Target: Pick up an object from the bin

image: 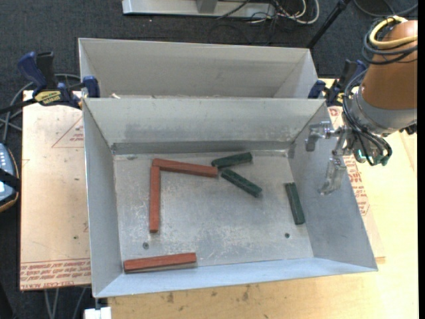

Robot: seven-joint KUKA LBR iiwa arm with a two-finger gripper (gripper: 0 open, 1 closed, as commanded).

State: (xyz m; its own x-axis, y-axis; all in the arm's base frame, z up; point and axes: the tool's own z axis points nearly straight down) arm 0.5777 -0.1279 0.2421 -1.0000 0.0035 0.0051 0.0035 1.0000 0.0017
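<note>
Gripper (328,183) hangs over the grey bin's (199,121) right sloped wall, near the dark green bar (295,203) on the floor; can't tell whether it's open or closed.

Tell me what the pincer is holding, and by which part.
Nothing. The pincer hangs empty over the bin's right wall, apart from the nearest dark green bar on the floor.

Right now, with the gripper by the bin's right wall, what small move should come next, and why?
Probably ease the gripper inward and down toward the dark green bar at the floor's right edge. It is the nearest piece and lies apart from the others, while the gripper hangs over the bin's sloped right wall.
</note>
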